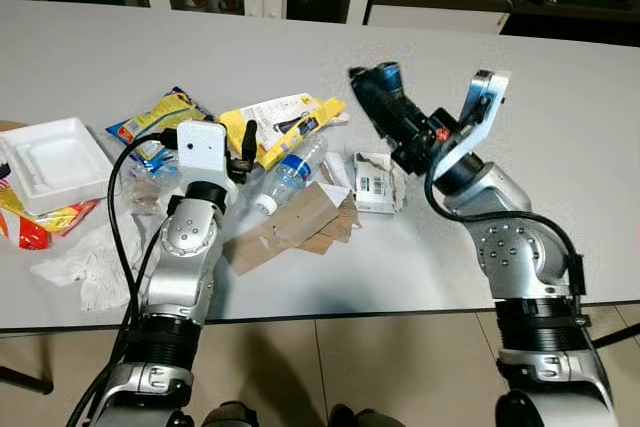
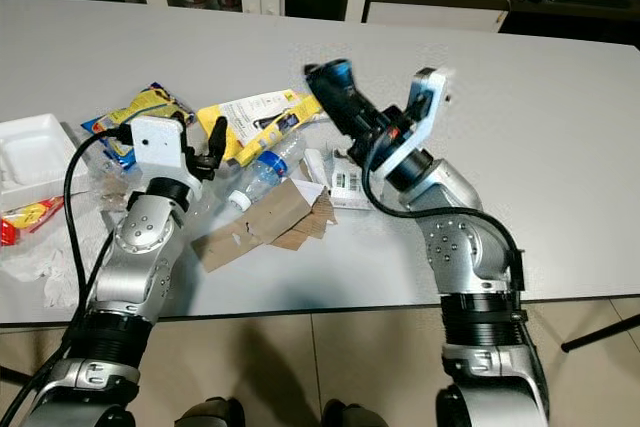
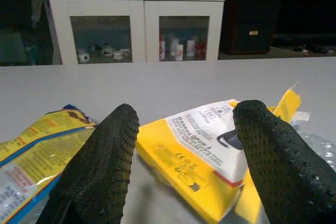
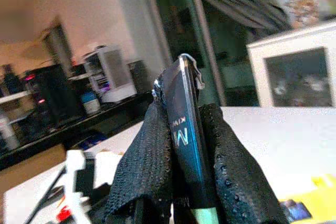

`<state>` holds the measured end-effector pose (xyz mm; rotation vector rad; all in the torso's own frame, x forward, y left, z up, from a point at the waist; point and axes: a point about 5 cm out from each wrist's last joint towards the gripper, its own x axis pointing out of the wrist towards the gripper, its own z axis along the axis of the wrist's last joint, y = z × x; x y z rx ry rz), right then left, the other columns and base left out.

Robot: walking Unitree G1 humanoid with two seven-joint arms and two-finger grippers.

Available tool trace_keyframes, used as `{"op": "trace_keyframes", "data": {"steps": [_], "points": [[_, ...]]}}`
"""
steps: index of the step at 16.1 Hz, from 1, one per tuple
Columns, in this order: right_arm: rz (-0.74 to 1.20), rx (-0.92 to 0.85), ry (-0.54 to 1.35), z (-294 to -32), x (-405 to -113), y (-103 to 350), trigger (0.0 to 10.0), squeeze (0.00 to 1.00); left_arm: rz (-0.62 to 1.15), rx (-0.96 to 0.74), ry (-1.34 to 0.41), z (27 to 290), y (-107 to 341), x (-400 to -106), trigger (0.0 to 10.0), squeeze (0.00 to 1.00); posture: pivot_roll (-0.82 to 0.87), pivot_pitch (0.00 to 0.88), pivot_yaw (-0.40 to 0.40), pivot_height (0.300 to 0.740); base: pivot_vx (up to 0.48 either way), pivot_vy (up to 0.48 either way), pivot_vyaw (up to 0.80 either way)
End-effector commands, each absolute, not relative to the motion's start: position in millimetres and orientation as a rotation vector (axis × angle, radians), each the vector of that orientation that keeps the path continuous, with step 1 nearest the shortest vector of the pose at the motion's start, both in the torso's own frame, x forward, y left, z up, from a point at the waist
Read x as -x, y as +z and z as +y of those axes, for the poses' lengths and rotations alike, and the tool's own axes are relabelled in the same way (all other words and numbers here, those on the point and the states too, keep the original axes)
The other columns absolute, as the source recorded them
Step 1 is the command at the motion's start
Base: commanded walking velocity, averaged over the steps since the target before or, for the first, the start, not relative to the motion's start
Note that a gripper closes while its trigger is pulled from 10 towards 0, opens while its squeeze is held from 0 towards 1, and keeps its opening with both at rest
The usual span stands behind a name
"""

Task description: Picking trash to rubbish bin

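— Right claw point(image 1: 372, 82), what's it pinching?
— A slim, glossy dark wrapper point(image 4: 186, 145), lifted above the table point(image 1: 560, 97). Slick foil — it could slip out.
— And the left claw point(image 3: 184, 145)?
— Spread, low over the pile; just beyond it a stiff yellow packet point(image 3: 194, 150).

Desk point(image 1: 560, 77): pale grey, broad.
Cabinet point(image 3: 137, 27): white, glass-fronted, behind the desk, plush bears on top.
Floor point(image 1: 400, 367): beige tile.
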<state>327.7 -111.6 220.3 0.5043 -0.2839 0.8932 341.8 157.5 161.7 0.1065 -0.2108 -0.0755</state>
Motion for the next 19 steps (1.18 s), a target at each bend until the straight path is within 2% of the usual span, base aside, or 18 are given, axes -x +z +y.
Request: {"op": "trace_keyframes", "data": {"steps": [1,3,6,11,14,16,19], "points": [[-0.289,-0.525,0.790,-123,-332,218,10.0,0.00,-0.185,-0.144,-0.082,154,160,-343,10.0,0.00,0.04,0.089,-0.084,0.740,0.000,0.000,0.00],[-0.233,-0.563,0.663,-131,-338,201,10.0,0.00,-0.166,-0.226,-0.022,157,160,-344,10.0,0.00,0.04,0.088,-0.080,0.740,0.000,0.000,0.00],[-0.113,-0.580,0.612,-126,-332,165,10.0,0.00,-0.205,-0.463,0.183,176,192,-334,10.0,0.00,0.04,0.090,-0.071,0.740,0.000,0.000,0.00],[-0.045,-0.580,0.605,-115,-331,145,10.0,0.00,-0.206,-0.493,0.172,169,212,-322,10.0,0.00,0.06,0.089,-0.066,0.740,0.000,0.000,0.00],[-0.014,-0.575,0.607,-112,-330,136,10.0,0.00,0.033,0.021,0.321,182,197,-316,10.0,0.00,0.07,0.090,-0.065,0.740,0.000,0.000,0.00],[-0.008,-0.575,0.614,-110,-330,133,10.0,0.00,0.028,-0.019,0.339,187,204,-313,10.0,0.00,0.07,0.091,-0.064,0.740,0.000,0.000,0.00],[-0.006,-0.576,0.623,-109,-330,132,10.0,0.00,0.077,0.013,0.386,191,203,-308,10.0,0.00,0.07,0.092,-0.065,0.740,0.000,0.000,0.00]]}}
